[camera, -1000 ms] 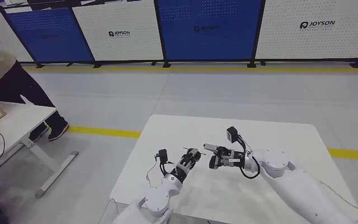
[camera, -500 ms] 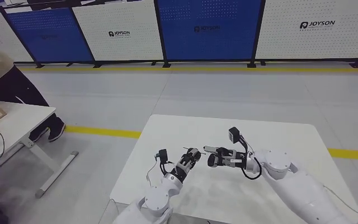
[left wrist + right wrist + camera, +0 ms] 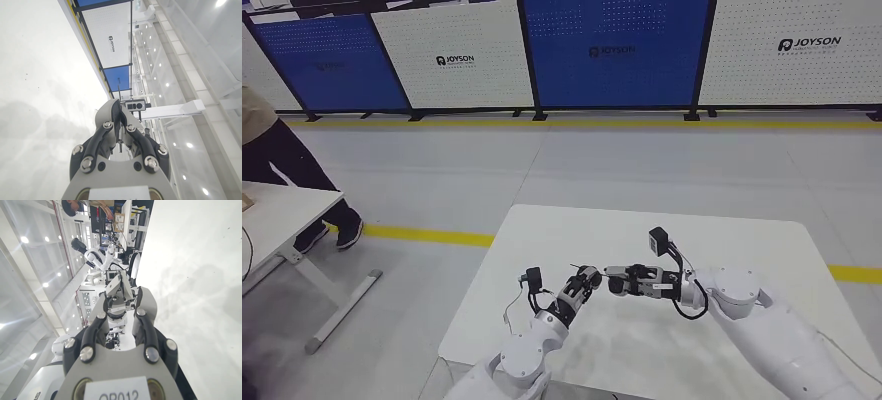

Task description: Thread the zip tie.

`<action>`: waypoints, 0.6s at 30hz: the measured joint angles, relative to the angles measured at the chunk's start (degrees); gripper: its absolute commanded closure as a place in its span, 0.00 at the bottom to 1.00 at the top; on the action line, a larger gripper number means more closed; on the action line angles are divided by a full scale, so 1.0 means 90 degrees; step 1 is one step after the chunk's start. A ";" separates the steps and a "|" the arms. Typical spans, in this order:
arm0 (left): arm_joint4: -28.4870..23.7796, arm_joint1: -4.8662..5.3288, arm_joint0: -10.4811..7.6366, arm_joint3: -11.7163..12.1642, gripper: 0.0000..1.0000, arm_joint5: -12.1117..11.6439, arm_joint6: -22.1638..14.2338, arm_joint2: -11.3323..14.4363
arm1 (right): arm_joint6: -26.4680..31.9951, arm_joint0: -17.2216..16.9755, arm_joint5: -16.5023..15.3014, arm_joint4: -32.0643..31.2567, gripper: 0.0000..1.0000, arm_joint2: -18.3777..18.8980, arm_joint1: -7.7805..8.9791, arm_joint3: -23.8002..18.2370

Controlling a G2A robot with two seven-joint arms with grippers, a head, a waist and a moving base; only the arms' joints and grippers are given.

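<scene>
A thin black zip tie [image 3: 119, 92] sticks out past the tips of my left gripper [image 3: 118, 106], which is shut on it. In the top view the left gripper [image 3: 588, 277] hovers over the white table [image 3: 722, 235] near its left front, pointing right. My right gripper [image 3: 613, 281] faces it, tips a short gap apart. In the right wrist view the right gripper [image 3: 121, 297] stands open, and the left gripper [image 3: 121, 283] with the dark strip shows just beyond, between its fingers [image 3: 143, 298]. The other end of the tie sticks out behind the left fingers.
The bare table top stretches right and back of both grippers; its left edge [image 3: 474, 290] lies close to the left arm. A second white table [image 3: 277, 215] stands on the floor at far left. Blue and white panels [image 3: 612, 50] close the back.
My right gripper has barely moved, but its jaws have closed from fully open to about half open. The left gripper has kept still with the zip tie.
</scene>
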 measured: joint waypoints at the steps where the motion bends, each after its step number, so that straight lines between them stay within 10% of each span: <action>1: 0.0004 -0.0004 0.0001 0.0000 1.00 0.0005 0.0002 -0.0002 | 0.0010 -0.0006 0.0004 -0.0014 0.85 0.0015 -0.0007 0.0003; 8: 0.0056 -0.0036 0.0010 0.0007 0.96 0.0011 -0.0002 -0.0019 | 0.0082 -0.0060 0.0027 -0.0114 1.00 0.0146 -0.0051 0.0024; 10: 0.0075 -0.0044 0.0010 0.0012 0.51 0.0014 0.0003 -0.0021 | 0.0107 -0.0076 0.0032 -0.0137 1.00 0.0181 -0.0059 0.0022; 11: 0.0088 -0.0049 0.0009 0.0014 0.01 0.0015 0.0009 -0.0021 | 0.0120 -0.0083 0.0037 -0.0153 1.00 0.0197 -0.0063 0.0020; 18: 0.0099 -0.0074 0.0025 -0.0001 0.00 -0.0038 0.0138 -0.0014 | 0.0178 -0.0126 0.0100 -0.0277 1.00 0.0309 -0.0098 -0.0008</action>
